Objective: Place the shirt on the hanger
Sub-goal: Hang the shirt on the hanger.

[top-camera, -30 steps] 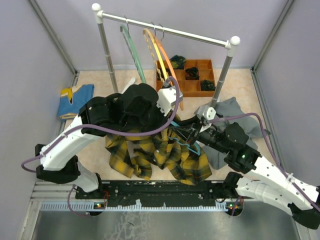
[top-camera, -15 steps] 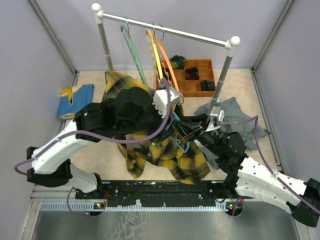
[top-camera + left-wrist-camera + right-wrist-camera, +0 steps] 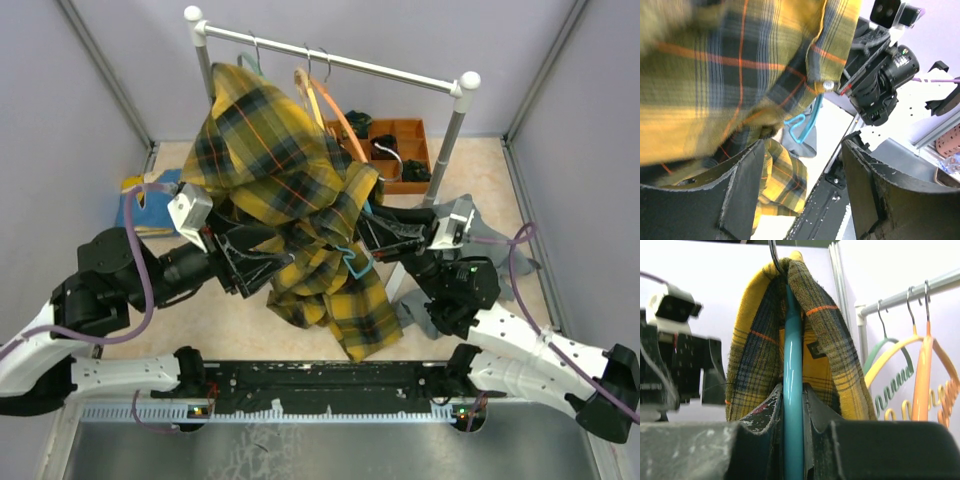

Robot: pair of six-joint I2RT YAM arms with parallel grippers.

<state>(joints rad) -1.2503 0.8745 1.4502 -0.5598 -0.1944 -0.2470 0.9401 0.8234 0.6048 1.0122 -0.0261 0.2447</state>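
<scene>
One hanger (image 3: 792, 365) pinched between right fingers (image 3: 757, 440) (shirt (image 3: 752, 350) draped over) | left fingers (image 3: 740, 200) spread beside shirt

A metal rack (image 3: 400, 72) stands at the back of the desk (image 3: 470, 165), carrying a green hanger (image 3: 891, 392), a yellow hanger (image 3: 888, 356) and an orange hanger (image 3: 921, 385). Behind it lies an orange compartment tray (image 3: 405, 123) holding black items (image 3: 385, 147). A grey garment (image 3: 490, 225) lies to the right, a folded blue cloth (image 3: 140, 210) to the left.
</scene>
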